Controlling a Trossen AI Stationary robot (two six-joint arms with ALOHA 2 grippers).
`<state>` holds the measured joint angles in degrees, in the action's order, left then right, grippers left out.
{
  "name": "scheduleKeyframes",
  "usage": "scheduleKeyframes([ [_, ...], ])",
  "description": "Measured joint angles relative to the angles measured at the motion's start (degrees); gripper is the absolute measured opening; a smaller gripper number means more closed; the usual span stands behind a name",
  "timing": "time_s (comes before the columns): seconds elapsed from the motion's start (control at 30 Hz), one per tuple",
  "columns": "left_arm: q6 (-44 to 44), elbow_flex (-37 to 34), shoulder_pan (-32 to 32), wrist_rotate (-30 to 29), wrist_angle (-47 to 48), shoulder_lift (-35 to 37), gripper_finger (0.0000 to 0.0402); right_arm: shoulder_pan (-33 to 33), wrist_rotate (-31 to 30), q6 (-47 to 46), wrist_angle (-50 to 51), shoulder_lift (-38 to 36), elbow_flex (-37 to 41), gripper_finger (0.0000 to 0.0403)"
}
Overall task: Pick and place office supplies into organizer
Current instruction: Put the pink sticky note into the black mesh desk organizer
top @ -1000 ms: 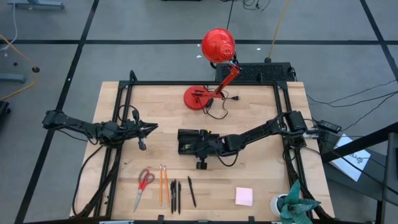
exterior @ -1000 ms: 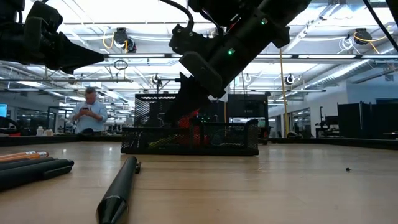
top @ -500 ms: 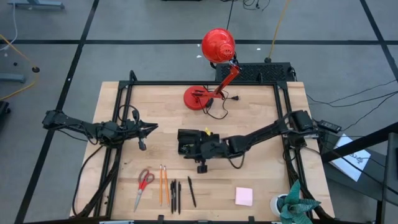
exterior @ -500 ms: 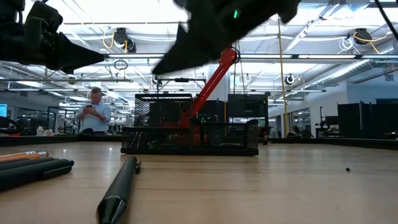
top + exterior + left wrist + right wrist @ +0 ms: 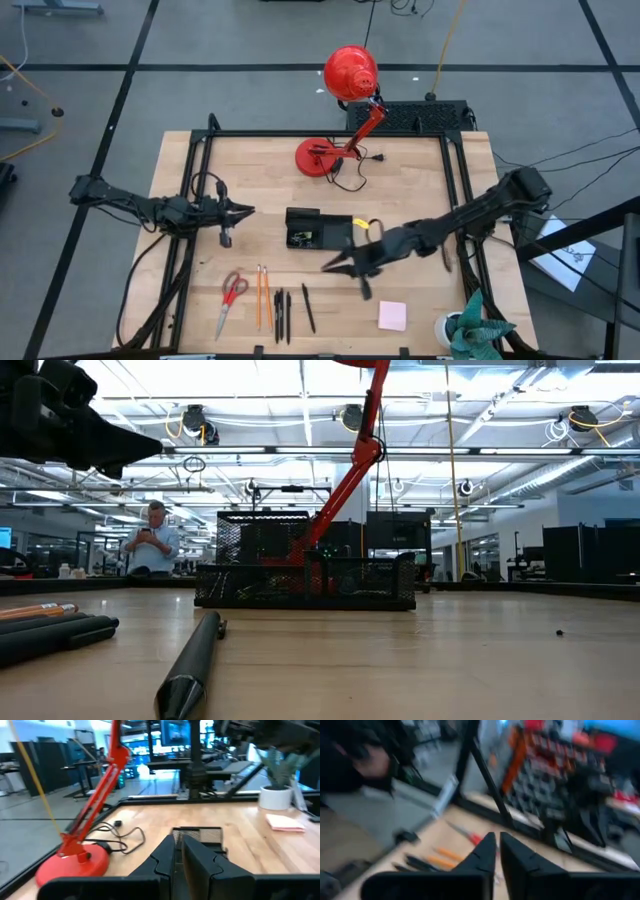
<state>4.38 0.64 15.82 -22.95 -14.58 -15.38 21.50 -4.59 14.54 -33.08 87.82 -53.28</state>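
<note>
The black organizer (image 5: 317, 228) sits mid-desk, with something small and yellow-green showing inside its low section. The right gripper (image 5: 330, 266) hangs just beside it, off its near right corner on the side toward the desk's front edge, and its fingers are pressed together with nothing between them. Ahead of that gripper, toward the front left of the desk (image 5: 420, 180), the loose supplies lie in a row: nearest is a single black pen (image 5: 308, 307), then three more black pens (image 5: 281, 315) side by side, the two orange pencils (image 5: 262, 297), and farthest the red-handled scissors (image 5: 231, 296). The pink sticky-note pad (image 5: 392, 316) lies on the other side of the gripper, near the front edge, close to a small potted plant (image 5: 468, 328). The left gripper (image 5: 248, 211) waits well apart on the organizer's far side, pointing at it, fingers almost together and empty. Behind the organizer stands a red desk lamp (image 5: 340, 110). A person (image 5: 150, 540) stands in the room beyond.
</note>
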Motion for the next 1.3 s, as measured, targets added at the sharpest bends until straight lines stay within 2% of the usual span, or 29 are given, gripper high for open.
scheduleKeyframes([
  [0.07, -0.02, 0.31, 0.97, 0.93, 1.76, -0.25, 0.0042, -0.75, 0.32, -1.15, -2.40, -2.37, 4.32, 0.0005],
  [0.17, -1.03, 2.01, 2.49, 2.15, 5.09, -2.65, 0.0042, -4.16, 0.79, -4.26, 0.57, -4.66, 7.47, 0.0009],
  [0.2, -1.10, 2.68, 2.99, 2.40, 5.16, -3.86, 0.0042, -5.50, 3.04, -5.03, 1.24, -4.85, 7.98, 0.0009],
  [0.23, -1.11, 3.48, 3.50, 2.43, 4.61, -5.44, 0.0042, -6.77, 7.03, -5.29, 1.10, -4.77, 8.23, 0.0007],
  [0.33, -0.29, 5.46, 4.63, 2.56, 2.89, -10.84, 0.0042, -9.83, 24.57, -4.79, -5.04, -2.55, 8.73, 0.0001],
  [0.37, 0.44, 5.93, 4.97, 2.70, 1.19, -12.82, 0.0042, -10.43, 28.51, -4.90, -8.25, -1.47, 8.96, 0.0002],
  [0.43, 3.10, 6.33, 5.56, 3.77, -3.38, -17.14, 0.0042, -11.38, 31.26, -6.14, -12.99, 0.33, 9.20, 0.0003],
  [0.5, 7.00, 6.36, 6.21, 5.08, -9.94, -21.24, 0.0042, -12.12, 29.23, -6.83, -13.34, 1.39, 9.20, 0.0001],
  [0.6, 12.60, 6.46, 7.46, 5.22, -19.69, -26.67, 0.0042, -13.12, 23.06, -6.74, -11.99, 1.55, 9.20, 0.0002],
  [0.67, 14.51, 6.47, 8.22, 5.20, -24.35, -29.49, 0.0042, -14.31, 22.72, -5.00, -9.59, -0.18, 9.20, 0.0003],
  [0.8, 16.04, 6.45, 9.30, 4.84, -26.19, -31.80, 0.0042, -18.31, 22.36, -3.34, -1.54, -8.48, 9.22, 0.0001],
  [0.9, 15.91, 6.45, 9.44, 3.45, -26.03, -31.94, 0.0042, -19.15, 15.85, -2.00, 11.30, -18.07, 9.22, 0.0001],
  [0.97, 15.96, 6.45, 9.44, 3.03, -26.04, -31.82, 0.0042, -16.57, 10.24, -0.53, 19.68, -24.26, 9.23, 0.0001],
  [1.03, 15.94, 6.45, 9.44, 2.88, -26.02, -31.82, 0.0042, -12.55, 4.38, -0.17, 23.70, -29.53, 10.16, 0.0001],
  [1.17, 14.76, 6.45, 9.40, 0.43, -25.97, -31.82, 0.0042, -3.55, -4.39, 0.73, 20.53, -38.76, 16.60, 0.0001],
  [1.3, 13.48, 6.45, 9.40, -0.09, -25.95, -31.82, 0.0042, 2.54, -14.60, -0.22, 15.88, -44.67, 24.59, 0.0001],
])
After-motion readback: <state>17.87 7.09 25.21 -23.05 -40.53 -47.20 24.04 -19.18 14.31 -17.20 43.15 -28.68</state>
